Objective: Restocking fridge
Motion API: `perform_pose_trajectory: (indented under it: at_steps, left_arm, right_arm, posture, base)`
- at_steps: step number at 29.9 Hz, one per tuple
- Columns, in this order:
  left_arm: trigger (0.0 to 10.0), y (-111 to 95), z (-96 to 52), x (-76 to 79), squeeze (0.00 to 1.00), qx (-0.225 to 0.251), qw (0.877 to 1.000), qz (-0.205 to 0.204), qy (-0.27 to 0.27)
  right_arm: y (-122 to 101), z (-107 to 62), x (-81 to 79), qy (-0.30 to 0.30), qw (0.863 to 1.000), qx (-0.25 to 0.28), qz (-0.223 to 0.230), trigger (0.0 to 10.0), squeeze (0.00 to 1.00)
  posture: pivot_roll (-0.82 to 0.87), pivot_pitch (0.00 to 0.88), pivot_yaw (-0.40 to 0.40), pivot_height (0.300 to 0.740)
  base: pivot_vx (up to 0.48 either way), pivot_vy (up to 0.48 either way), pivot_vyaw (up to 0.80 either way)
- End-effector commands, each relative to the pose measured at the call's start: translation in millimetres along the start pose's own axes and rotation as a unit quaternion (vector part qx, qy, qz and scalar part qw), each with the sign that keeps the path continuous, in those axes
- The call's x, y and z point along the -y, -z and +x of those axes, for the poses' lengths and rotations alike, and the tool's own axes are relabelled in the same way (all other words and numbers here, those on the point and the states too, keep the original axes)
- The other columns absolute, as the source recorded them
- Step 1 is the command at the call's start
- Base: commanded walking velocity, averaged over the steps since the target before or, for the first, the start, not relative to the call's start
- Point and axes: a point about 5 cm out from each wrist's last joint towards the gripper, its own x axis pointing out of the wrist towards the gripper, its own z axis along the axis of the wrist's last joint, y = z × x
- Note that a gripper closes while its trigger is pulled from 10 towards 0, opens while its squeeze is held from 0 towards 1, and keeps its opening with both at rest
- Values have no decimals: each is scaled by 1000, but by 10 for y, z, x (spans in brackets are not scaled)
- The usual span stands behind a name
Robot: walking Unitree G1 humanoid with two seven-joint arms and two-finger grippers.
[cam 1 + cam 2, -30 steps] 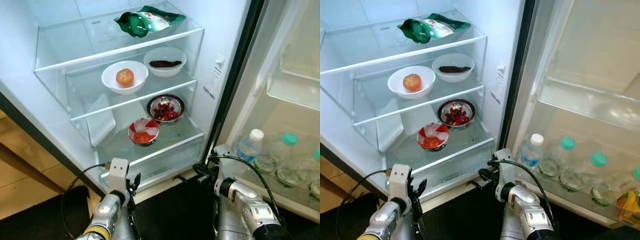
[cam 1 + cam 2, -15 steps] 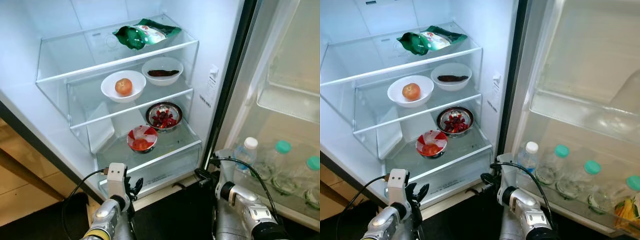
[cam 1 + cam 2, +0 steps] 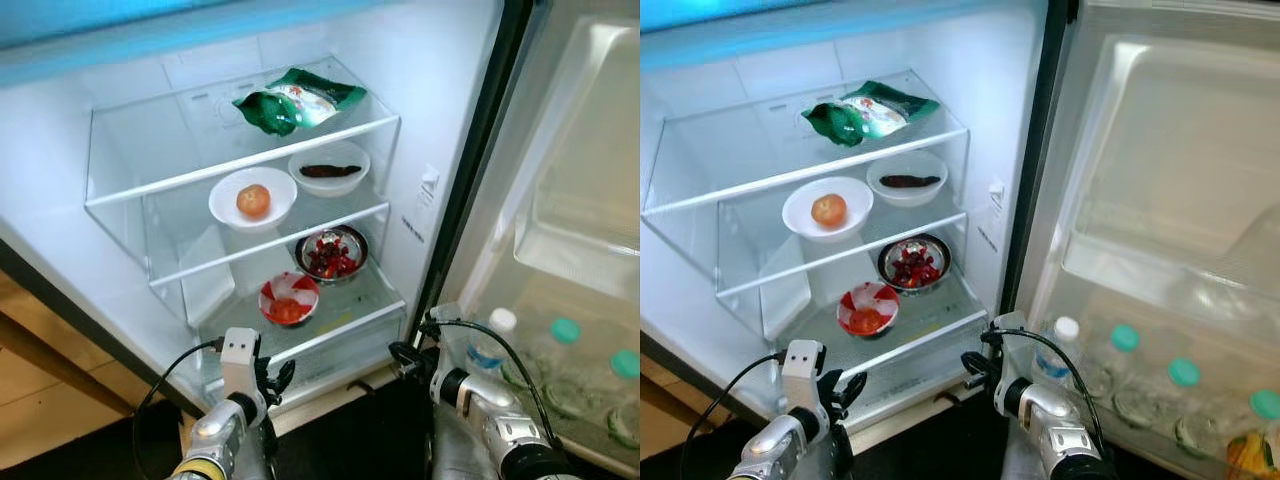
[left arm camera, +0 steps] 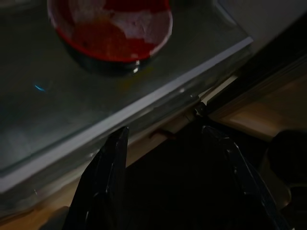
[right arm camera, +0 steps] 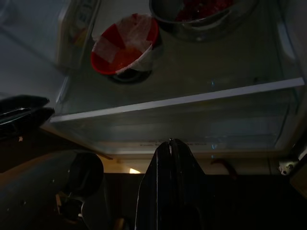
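The fridge stands open before me. A green bag (image 3: 298, 98) lies on the top shelf. On the middle shelf are a white bowl with a round red fruit (image 3: 252, 198) and a white bowl with something dark (image 3: 329, 168). The bottom shelf (image 3: 345, 315) carries a steel bowl of red berries (image 3: 331, 253) and a red-and-white bowl (image 3: 288, 297). My left gripper (image 4: 165, 129) hangs low in front of the bottom shelf's edge, open and holding nothing. Near the foot of the fridge frame, my right gripper (image 5: 170, 142) is shut with nothing in it.
The open fridge door (image 3: 580, 230) is on the right, its lower rack holding a white-capped water bottle (image 3: 492, 340) and several teal-capped bottles (image 3: 1180, 385). A drawer front (image 5: 192, 129) sits under the bottom shelf. Wooden floor (image 3: 40, 390) lies at left.
The whole picture has shifted down, so the camera has moved and the fridge's upper edge now shows. Both arms stay low; nothing in the fridge has moved.
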Motion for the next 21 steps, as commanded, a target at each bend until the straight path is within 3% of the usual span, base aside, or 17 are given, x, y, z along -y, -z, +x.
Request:
perform_pose_trajectory:
  at_steps: [1, 21]
  left_arm:
    - [10000, 121, -35, 11, 0, -26, 1000, -10, -5]
    - [10000, 286, -100, 45, 0, -62, 998, -10, 10]
  right_arm:
    - [34, 1, -3, 5, 1000, -4, -1, 10000, 0]
    - [174, -45, 45, 20, 1000, -19, 11, 10000, 0]
  posture:
    - [-13, 48, 40, 588]
    - [-11, 43, 36, 598]
  base:
    - [0, 0, 0]
    - [0, 0, 0]
